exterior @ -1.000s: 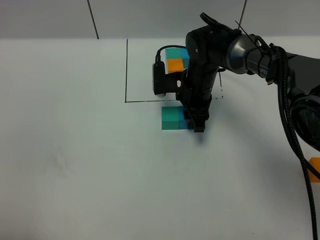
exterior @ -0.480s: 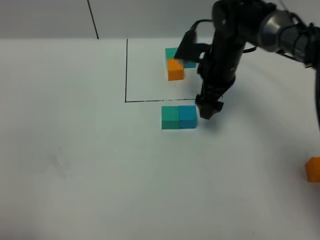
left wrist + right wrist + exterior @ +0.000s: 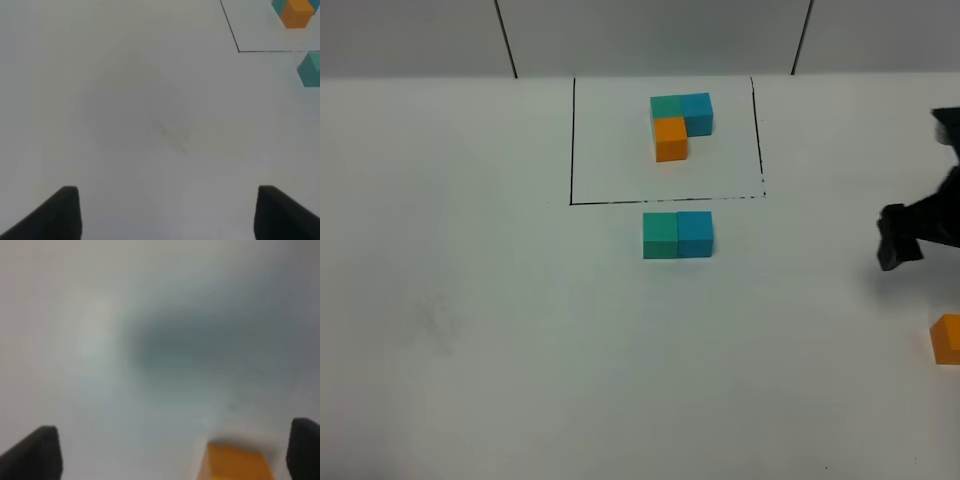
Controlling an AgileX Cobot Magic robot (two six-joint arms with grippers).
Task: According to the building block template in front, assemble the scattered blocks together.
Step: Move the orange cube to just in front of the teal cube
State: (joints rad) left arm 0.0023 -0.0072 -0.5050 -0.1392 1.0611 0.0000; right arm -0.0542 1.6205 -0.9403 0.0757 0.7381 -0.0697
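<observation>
Nearest, at the right edge, the loose orange cube (image 3: pixel 947 338) sits well apart from its mates. It is likely light, rigid and matte, best pinched across two opposite flat faces. The right end effector (image 3: pixel 167 452) hovers near it, fingers spread and empty; the left end effector (image 3: pixel 170 212) is spread too. Farther off, the teal cube (image 3: pixel 660 236) and blue cube (image 3: pixel 695 234) touch just outside the black frame (image 3: pixel 573 140) holding the template (image 3: pixel 680 122). White matte surface (image 3: pixel 470 330), plain grey wall (image 3: pixel 640 35) behind.
</observation>
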